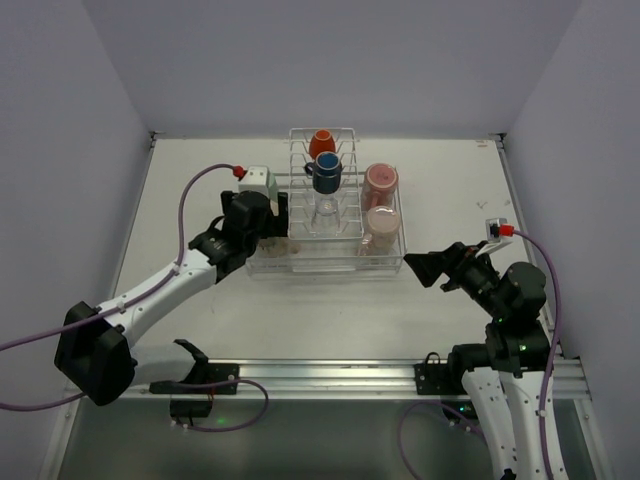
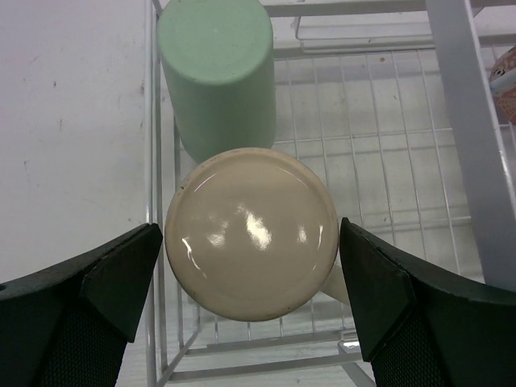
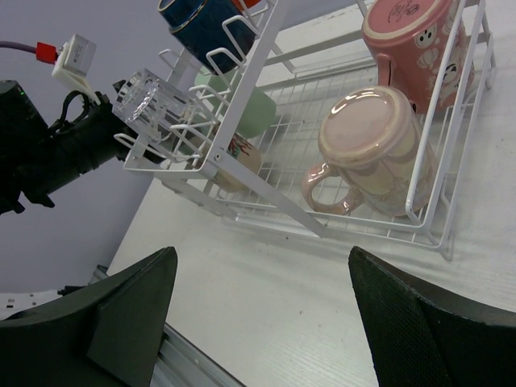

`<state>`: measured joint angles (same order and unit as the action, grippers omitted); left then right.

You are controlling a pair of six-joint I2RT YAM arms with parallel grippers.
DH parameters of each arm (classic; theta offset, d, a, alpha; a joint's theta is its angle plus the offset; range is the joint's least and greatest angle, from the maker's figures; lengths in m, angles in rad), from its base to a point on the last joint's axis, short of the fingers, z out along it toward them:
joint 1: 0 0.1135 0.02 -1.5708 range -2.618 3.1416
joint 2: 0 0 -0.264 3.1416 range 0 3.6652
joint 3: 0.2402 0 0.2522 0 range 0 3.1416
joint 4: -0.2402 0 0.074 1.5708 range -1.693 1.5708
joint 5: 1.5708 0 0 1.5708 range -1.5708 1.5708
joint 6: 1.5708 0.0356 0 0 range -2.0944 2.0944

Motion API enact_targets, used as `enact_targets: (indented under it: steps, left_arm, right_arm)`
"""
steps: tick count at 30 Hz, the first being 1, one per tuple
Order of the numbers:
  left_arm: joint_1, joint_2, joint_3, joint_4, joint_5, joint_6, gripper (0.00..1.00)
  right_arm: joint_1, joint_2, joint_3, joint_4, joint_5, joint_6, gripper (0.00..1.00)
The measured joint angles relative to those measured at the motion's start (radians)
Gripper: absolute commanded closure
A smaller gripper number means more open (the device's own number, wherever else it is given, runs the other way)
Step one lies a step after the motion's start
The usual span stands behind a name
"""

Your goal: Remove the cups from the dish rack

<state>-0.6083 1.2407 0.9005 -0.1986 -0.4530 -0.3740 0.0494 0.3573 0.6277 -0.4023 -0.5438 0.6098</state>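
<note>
The white wire dish rack [image 1: 326,271] stands mid-table. An orange-red mug [image 1: 321,143], a dark-blue mug [image 1: 326,176] and a clear glass [image 1: 327,212] sit on its middle tines. Two pink cups [image 1: 380,181] [image 1: 379,229] lie in its right bay and a mint-green tumbler [image 1: 257,183] in its left. My left gripper [image 1: 264,228] is open, its fingers either side of the upside-down cream mug [image 2: 251,232], which rests in the rack [image 2: 152,161] beside the mint tumbler [image 2: 218,68]. My right gripper [image 3: 262,274] is open and empty over the table, short of the near pink cup [image 3: 379,153].
White walls enclose the table at the back and both sides. A metal rail [image 1: 330,375] runs along the near edge. In the right wrist view the left arm [image 3: 56,153] shows behind the rack's left end, and bare table lies in front of the rack.
</note>
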Motion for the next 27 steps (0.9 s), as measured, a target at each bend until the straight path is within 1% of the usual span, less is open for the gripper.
enact_targets:
  steps: [7, 10, 11, 13, 14, 16, 17, 19, 20, 22, 27]
  left_arm:
    - [0.000, 0.037, -0.001, 0.009, -0.030, 0.000, 0.00]
    - [0.000, 0.040, -0.016, 0.041, -0.035, 0.000, 0.11]
    - [-0.002, 0.040, -0.023, 0.055, -0.036, 0.001, 0.21]
    - [-0.005, 0.040, -0.033, 0.077, -0.040, 0.005, 0.28]
    - [-0.007, 0.040, -0.037, 0.087, -0.042, 0.007, 0.35]
    - [-0.008, 0.040, -0.048, 0.113, -0.048, 0.013, 0.42]
    - [-0.008, 0.040, -0.052, 0.123, -0.049, 0.016, 0.51]
    - [-0.008, 0.036, -0.062, 0.139, -0.050, 0.019, 0.60]
    - [-0.008, 0.032, -0.065, 0.141, -0.050, 0.019, 0.66]
    - [-0.008, 0.022, -0.070, 0.140, -0.050, 0.019, 0.70]
    - [-0.009, -0.038, -0.080, 0.124, -0.049, 0.027, 0.75]
  right_arm:
    - [0.001, 0.002, 0.000, 0.000, -0.002, 0.000, 0.11]
    - [0.001, 0.002, 0.000, 0.000, -0.002, 0.000, 0.11]
    - [0.001, 0.002, 0.000, 0.000, -0.002, 0.000, 0.11]
    - [0.001, 0.002, 0.000, 0.001, -0.002, 0.000, 0.11]
    - [0.001, 0.003, 0.000, 0.000, -0.002, 0.000, 0.11]
    - [0.001, 0.003, 0.000, 0.000, -0.002, 0.000, 0.11]
    - [0.001, 0.003, 0.000, 0.001, -0.002, 0.000, 0.11]
    - [0.001, 0.003, -0.002, 0.002, -0.003, 0.000, 0.11]
    - [0.001, 0.003, -0.003, 0.003, -0.003, 0.000, 0.11]
    - [0.002, 0.003, -0.006, 0.004, -0.003, 0.000, 0.11]
    - [0.003, 0.010, -0.008, 0.006, -0.003, 0.000, 0.11]
